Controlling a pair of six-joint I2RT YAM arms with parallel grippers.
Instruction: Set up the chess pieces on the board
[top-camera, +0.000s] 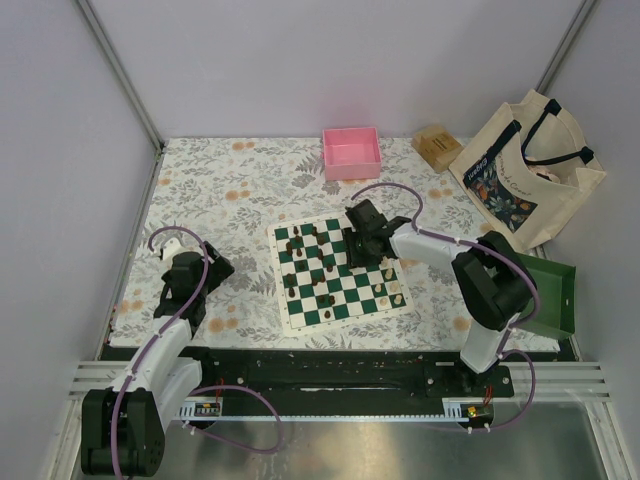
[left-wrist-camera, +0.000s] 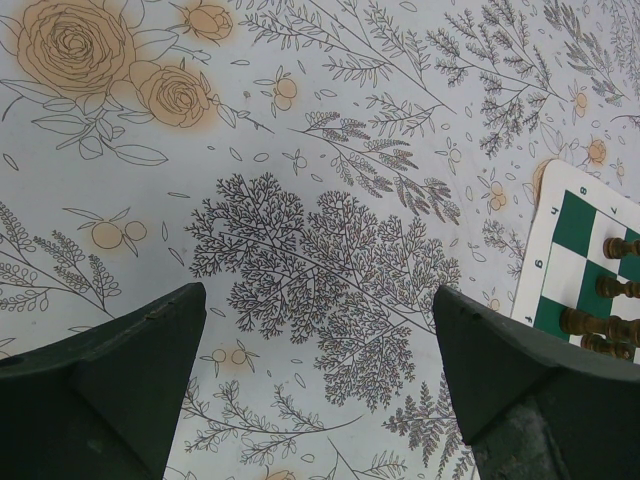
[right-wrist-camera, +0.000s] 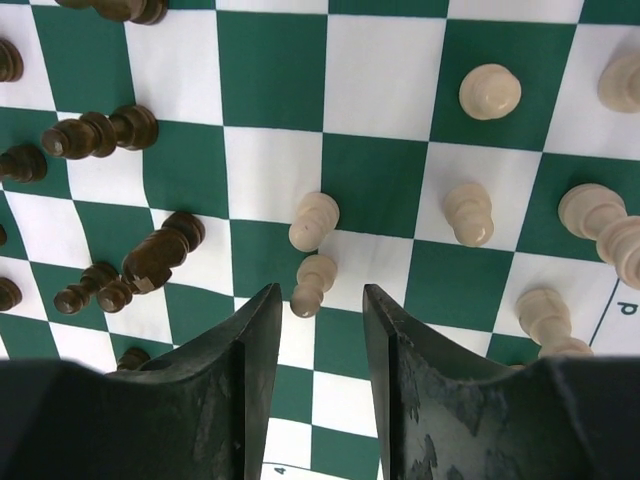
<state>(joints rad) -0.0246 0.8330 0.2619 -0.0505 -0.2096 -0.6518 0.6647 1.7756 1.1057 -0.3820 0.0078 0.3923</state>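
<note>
The chess pieces stood scattered over the board (right-wrist-camera: 270, 70), which lay slightly turned in the middle of the floral worktop (top-camera: 220, 190). The dark pieces (right-wrist-camera: 100, 133) were mostly on the board's left half in the overhead view, and the cream pieces (right-wrist-camera: 489, 91) were gathered toward its right side and near corner. They were not in ranks. In the right wrist view several dark ones looked tipped over, though the steep angle made it impossible to tell for certain.

The right arm reached in over the board's right half. The right fingers (right-wrist-camera: 250, 380) were partly open and closing, hanging low above the squares. A small cream pawn (right-wrist-camera: 313, 283) sat just ahead of their tips, in line with the gap, and neither finger touched it. A second cream pawn (right-wrist-camera: 314, 220) stood just beyond the first.

The left arm was drawn back on the left side of the worktop, well apart from the pieces. The left fingers (left-wrist-camera: 110, 380) were spread wide over bare floral cloth, with nothing between them. Only the board's left edge and a few dark pieces showed at the right of that wrist view.

Beyond the board lay a pink tray (top-camera: 351, 152) and a small tan box (top-camera: 437, 146). A tote bag (top-camera: 525, 170) and a green tray (top-camera: 550, 295) sat at the right.
</note>
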